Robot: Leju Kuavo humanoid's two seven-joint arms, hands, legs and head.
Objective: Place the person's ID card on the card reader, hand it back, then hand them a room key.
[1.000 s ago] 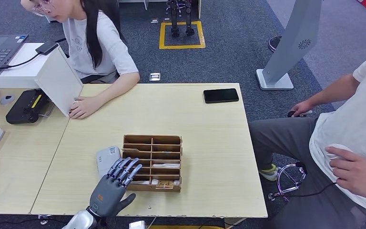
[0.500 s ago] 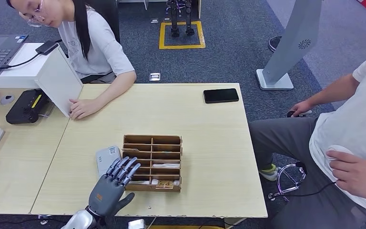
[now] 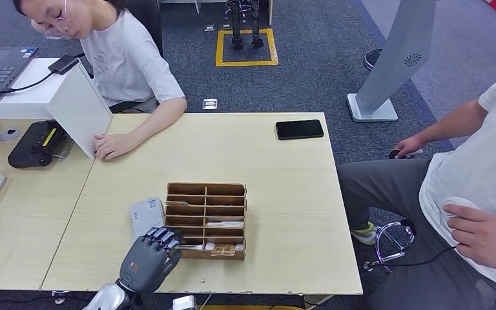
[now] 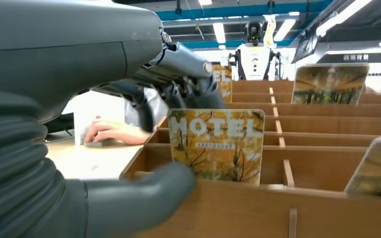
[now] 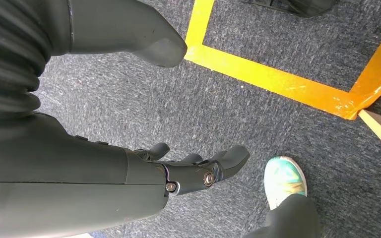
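Note:
A wooden slotted organizer [image 3: 206, 189] stands near the table's front edge, with a white card reader [image 3: 144, 215] lying flat at its left side. My left hand [image 3: 148, 258] is at the organizer's near-left corner, fingers curled down into a front slot. In the left wrist view the fingers [image 4: 183, 89] hook over the top of a yellow "HOTEL" room key [image 4: 216, 144] standing in that slot, and the thumb [image 4: 144, 196] presses at its lower corner. More key cards [image 4: 330, 84] stand in other slots. My right hand [image 5: 193, 171] hangs over the floor, fingers apart, holding nothing.
A person sits at the far left, one hand [image 3: 111, 146] resting on the table beside a white board [image 3: 81, 106]. A black phone [image 3: 299, 129] lies at the far right. Another person [image 3: 478, 187] sits to the right of the table. A shoe [image 5: 284, 181] is near my right hand.
My left hand's fingers, spread over the organizer's near-left corner before, have curled down onto the room key. The person at the far left has shifted their head.

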